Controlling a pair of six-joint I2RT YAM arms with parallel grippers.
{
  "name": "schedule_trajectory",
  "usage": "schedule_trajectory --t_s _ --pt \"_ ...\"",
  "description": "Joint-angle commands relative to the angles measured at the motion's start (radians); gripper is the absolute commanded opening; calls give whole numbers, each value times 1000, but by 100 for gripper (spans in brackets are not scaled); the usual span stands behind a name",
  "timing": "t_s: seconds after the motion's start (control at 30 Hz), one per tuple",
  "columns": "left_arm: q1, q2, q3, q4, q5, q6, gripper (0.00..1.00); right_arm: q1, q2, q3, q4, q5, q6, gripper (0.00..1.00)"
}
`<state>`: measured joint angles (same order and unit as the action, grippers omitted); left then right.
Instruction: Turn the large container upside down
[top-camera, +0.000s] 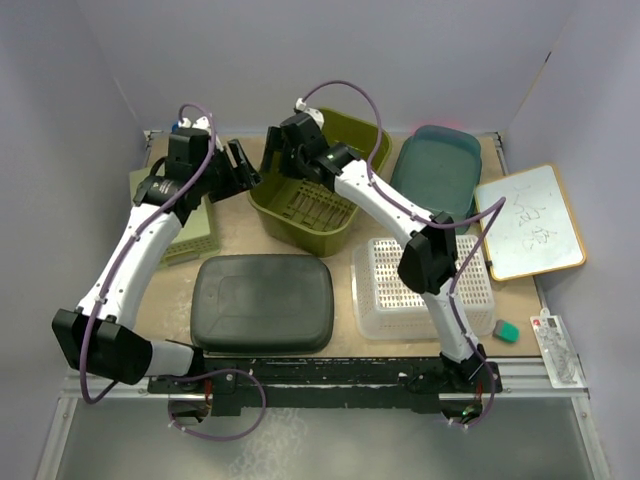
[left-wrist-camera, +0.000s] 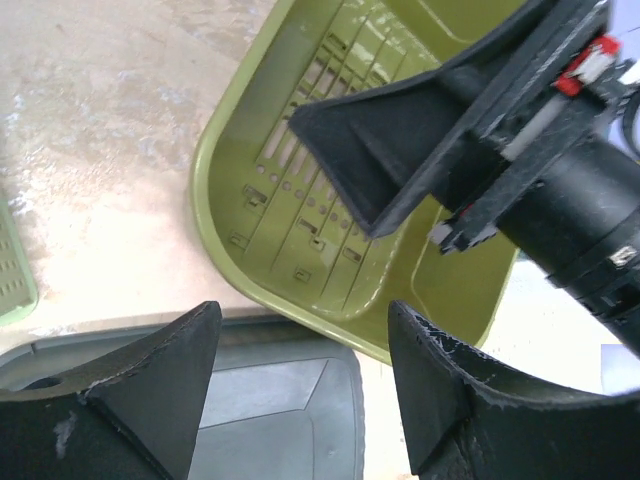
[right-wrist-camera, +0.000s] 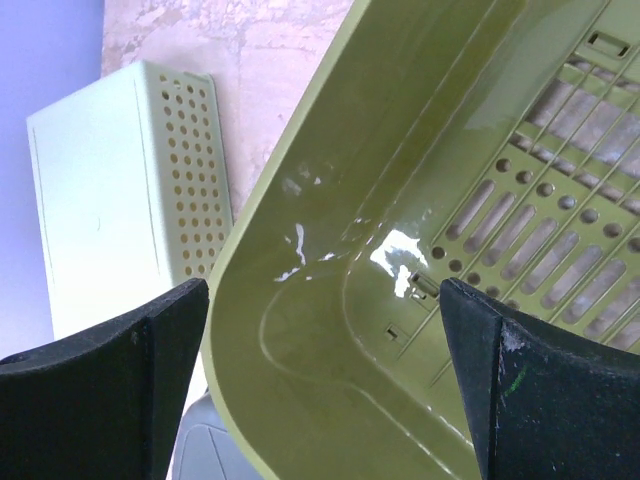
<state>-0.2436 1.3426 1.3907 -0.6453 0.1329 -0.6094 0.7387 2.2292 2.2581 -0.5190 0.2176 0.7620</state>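
Note:
The large olive-green slotted container (top-camera: 318, 205) stands open side up at the back middle of the table. My right gripper (top-camera: 277, 160) is open at its left rim; in the right wrist view (right-wrist-camera: 325, 340) one finger is outside the wall and the other inside, over the container (right-wrist-camera: 430, 200), without pinching it. My left gripper (top-camera: 240, 168) is open and empty just left of that rim. In the left wrist view (left-wrist-camera: 300, 350) its fingers frame the container's near corner (left-wrist-camera: 300, 200), with the right gripper's finger (left-wrist-camera: 400, 150) above it.
A dark grey container (top-camera: 262, 302) lies bottom up in front. A pale green perforated box (top-camera: 190, 235) is at the left, a clear basket (top-camera: 420, 285) at the right, a teal container (top-camera: 437, 170) and a whiteboard (top-camera: 530, 222) at the back right.

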Motion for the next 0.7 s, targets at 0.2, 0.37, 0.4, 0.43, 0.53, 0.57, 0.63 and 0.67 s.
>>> schedule_trajectory --t_s 0.2,0.37,0.4,0.43,0.53,0.57,0.63,0.67 --pt "72 -103 -10 -19 -56 -39 65 -10 127 256 19 99 -18 95" --pt "117 -145 -20 -56 -76 -42 65 4 166 258 84 104 -7 89" --pt "123 -150 -25 -57 -73 -42 65 9 185 279 85 103 -13 87" --pt "131 -153 -28 -59 -65 -42 65 13 199 292 88 102 -22 86" --pt "146 -159 -34 -58 -43 -44 65 18 212 284 106 103 -40 81" --pt "148 -160 -37 -55 -41 -45 65 19 215 279 105 105 -45 79" --pt "150 -159 -42 -49 -35 -47 65 18 221 271 105 102 -54 74" --pt "151 -157 -44 -47 -32 -48 65 18 224 268 104 99 -57 71"
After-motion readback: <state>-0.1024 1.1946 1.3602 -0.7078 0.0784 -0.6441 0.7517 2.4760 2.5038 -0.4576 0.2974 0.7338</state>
